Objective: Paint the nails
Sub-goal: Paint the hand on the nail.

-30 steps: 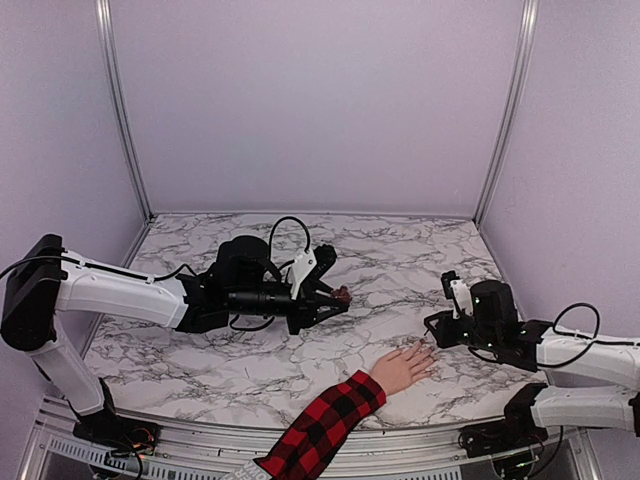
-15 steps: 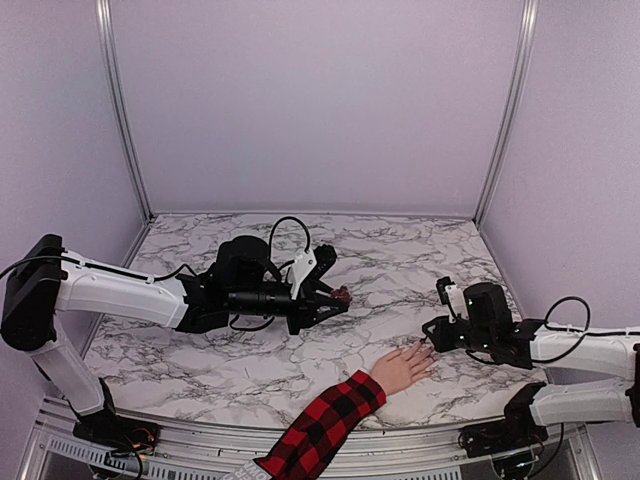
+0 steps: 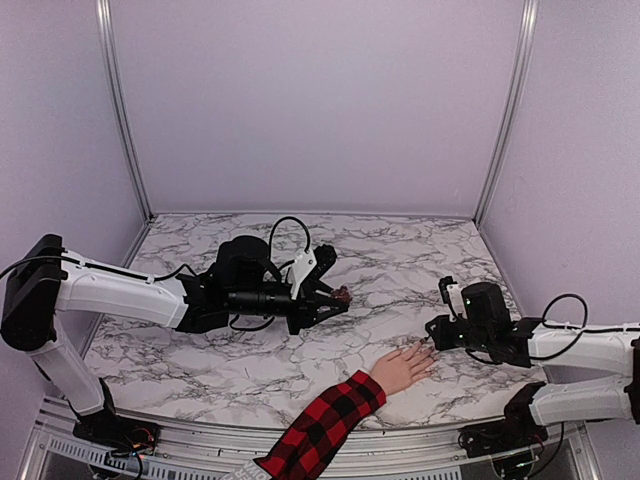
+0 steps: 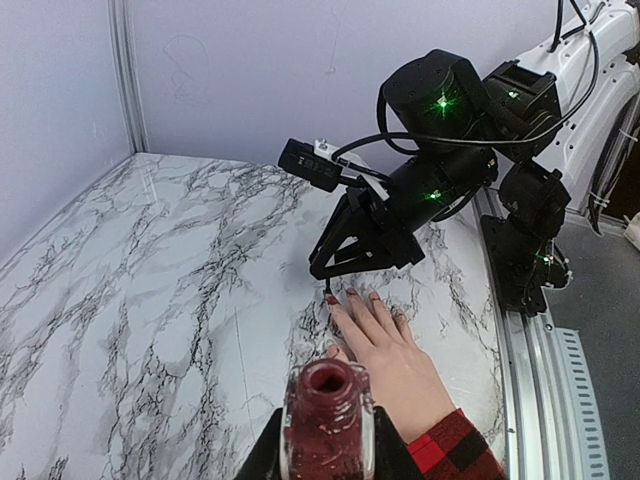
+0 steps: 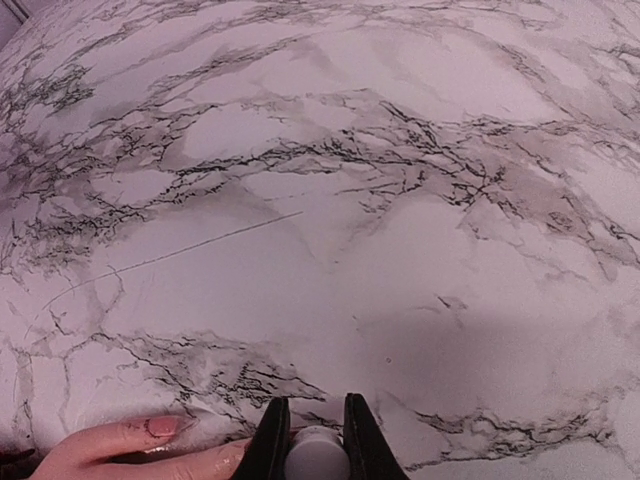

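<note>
A pale hand (image 3: 403, 367) in a red-and-black plaid sleeve (image 3: 320, 425) lies flat near the table's front edge. Its nails (image 4: 352, 295) point toward my right gripper (image 3: 432, 333), which is shut on a white cap (image 5: 315, 455). The cap's thin brush (image 4: 327, 291) reaches down onto the red index nail (image 4: 332, 300). The right wrist view shows one glossy pink nail (image 5: 162, 427) left of the right gripper (image 5: 312, 425). My left gripper (image 3: 335, 297) hovers over the table's middle, shut on an open dark-red polish bottle (image 4: 325, 420).
The marble table (image 3: 400, 260) is walled by lilac panels with metal posts (image 3: 500, 120) at the back corners. A metal rail (image 4: 530, 390) runs along the front edge by the right arm's base (image 4: 525, 250).
My right arm has crept slightly left toward the hand's fingertips. The left arm with the bottle and the hand have stayed still.
</note>
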Controlling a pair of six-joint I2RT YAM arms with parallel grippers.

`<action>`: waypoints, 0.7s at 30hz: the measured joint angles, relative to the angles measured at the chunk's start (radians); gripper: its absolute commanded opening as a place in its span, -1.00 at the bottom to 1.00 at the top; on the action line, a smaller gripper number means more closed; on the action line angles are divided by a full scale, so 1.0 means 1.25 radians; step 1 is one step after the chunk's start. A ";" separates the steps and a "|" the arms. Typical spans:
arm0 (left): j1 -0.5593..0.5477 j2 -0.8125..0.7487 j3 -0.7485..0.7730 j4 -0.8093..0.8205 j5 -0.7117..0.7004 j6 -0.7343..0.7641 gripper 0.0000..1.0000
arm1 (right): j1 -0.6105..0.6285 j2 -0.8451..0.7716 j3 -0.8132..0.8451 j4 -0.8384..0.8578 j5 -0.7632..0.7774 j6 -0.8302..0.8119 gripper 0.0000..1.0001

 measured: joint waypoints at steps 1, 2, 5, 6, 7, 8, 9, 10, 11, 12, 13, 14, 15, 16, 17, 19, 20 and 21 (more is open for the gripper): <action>0.000 0.000 0.000 0.000 0.000 0.000 -1.00 | 0.000 0.000 0.001 -0.003 0.003 0.002 -1.00; 0.000 0.000 0.000 0.000 0.000 0.000 -1.00 | 0.000 0.000 0.003 -0.007 0.005 0.003 -1.00; 0.000 0.000 0.000 0.000 0.000 0.000 -1.00 | 0.000 0.000 0.004 -0.010 0.012 0.006 -1.00; 0.000 0.000 0.000 0.000 0.000 0.000 -1.00 | 0.000 0.000 0.004 -0.012 0.013 0.008 -1.00; 0.000 0.000 0.000 0.000 0.000 0.000 -1.00 | 0.000 0.000 0.004 -0.013 0.015 0.008 -1.00; 0.000 0.000 0.000 0.000 0.000 0.000 -1.00 | 0.000 -0.002 0.004 -0.014 0.017 0.009 -1.00; 0.000 0.000 0.000 0.000 0.000 0.000 -1.00 | 0.000 -0.005 0.004 -0.015 0.018 0.009 -1.00; 0.000 0.000 0.000 0.000 0.000 0.000 -1.00 | 0.000 -0.012 0.004 -0.016 0.018 0.008 -1.00; 0.000 0.000 0.000 0.000 0.000 0.000 -1.00 | 0.000 -0.020 0.004 -0.017 0.018 0.008 -1.00; 0.000 0.000 0.000 0.000 0.000 0.000 -1.00 | 0.000 -0.031 0.003 -0.018 0.018 0.008 -1.00; 0.000 0.000 0.000 0.000 0.000 0.000 -1.00 | 0.000 -0.044 0.003 -0.018 0.018 0.008 -1.00; 0.000 0.000 0.000 0.000 0.000 0.000 -1.00 | 0.000 -0.061 0.002 -0.017 0.018 0.008 -1.00; 0.000 0.000 0.000 0.000 0.000 0.000 -1.00 | 0.000 -0.076 0.002 -0.017 0.018 0.008 -1.00; 0.000 0.000 0.000 0.000 0.000 0.000 -1.00 | 0.000 -0.086 0.001 -0.016 0.018 0.007 -1.00; 0.000 0.000 0.000 0.000 0.000 0.000 -1.00 | 0.000 -0.096 0.000 -0.016 0.017 0.005 -1.00; 0.000 0.000 0.000 0.000 0.000 0.000 -1.00 | 0.000 -0.105 -0.003 -0.013 0.015 0.002 -1.00; 0.000 0.000 0.000 0.000 0.000 0.000 -1.00 | 0.000 -0.103 -0.003 -0.011 0.009 -0.001 -1.00; 0.000 0.000 0.000 0.000 0.000 0.000 -1.00 | 0.000 -0.099 -0.003 -0.008 0.005 -0.002 -1.00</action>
